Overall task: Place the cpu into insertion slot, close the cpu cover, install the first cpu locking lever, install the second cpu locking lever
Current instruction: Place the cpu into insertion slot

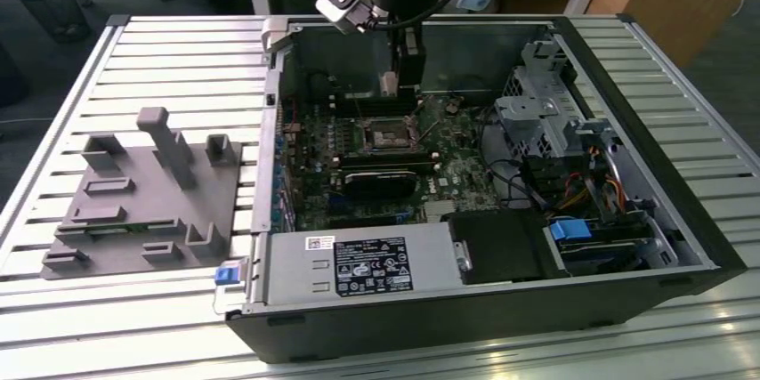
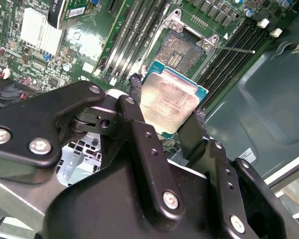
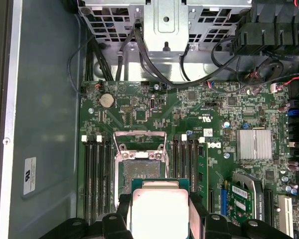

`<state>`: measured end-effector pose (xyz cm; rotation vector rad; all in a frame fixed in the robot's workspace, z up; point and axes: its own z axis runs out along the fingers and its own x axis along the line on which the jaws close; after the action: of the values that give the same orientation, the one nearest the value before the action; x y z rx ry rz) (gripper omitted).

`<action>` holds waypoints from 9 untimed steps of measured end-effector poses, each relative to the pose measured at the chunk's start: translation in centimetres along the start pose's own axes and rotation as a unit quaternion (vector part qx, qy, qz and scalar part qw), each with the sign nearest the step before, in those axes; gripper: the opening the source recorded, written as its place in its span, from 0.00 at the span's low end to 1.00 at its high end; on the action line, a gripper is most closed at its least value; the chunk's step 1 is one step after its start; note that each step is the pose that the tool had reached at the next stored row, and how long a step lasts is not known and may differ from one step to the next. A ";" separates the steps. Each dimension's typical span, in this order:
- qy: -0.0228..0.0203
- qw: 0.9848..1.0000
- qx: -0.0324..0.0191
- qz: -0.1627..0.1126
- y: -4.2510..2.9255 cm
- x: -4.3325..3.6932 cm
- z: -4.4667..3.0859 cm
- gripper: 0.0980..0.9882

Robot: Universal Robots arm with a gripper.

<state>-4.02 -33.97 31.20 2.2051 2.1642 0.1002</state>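
My gripper [image 1: 392,86] hangs inside the open computer case, shut on the cpu [image 2: 170,99], a flat square chip with a dull silver top and green edge. In both wrist views the black fingers [image 2: 136,89] clamp two opposite sides of the cpu [image 3: 159,209]. The cpu is held a little above the board and tilted, just short of the insertion slot [image 2: 185,50], whose dark contact field lies bare. The cpu cover [image 3: 139,143], a thin silvery frame, stands flipped open at the slot's far side. A thin locking lever [image 2: 236,50] sticks out sideways beside the slot [image 1: 386,135].
Long black memory slots [image 3: 97,174] flank the slot on both sides. A black cooler block [image 1: 377,182] sits nearer on the board. Drive cages and cables [image 1: 558,131] fill the exterior view's right. A grey fixture block [image 1: 149,193] rests on the slatted table outside the case.
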 end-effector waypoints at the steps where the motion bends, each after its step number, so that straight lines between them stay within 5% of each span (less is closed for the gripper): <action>1: 0.000 1.000 0.000 0.000 0.00 0.00 0.01 0.50; 9: 0.000 1.000 0.000 0.002 -0.01 0.00 0.15 0.50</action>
<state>-4.02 -33.96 31.06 2.2087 2.1605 0.1007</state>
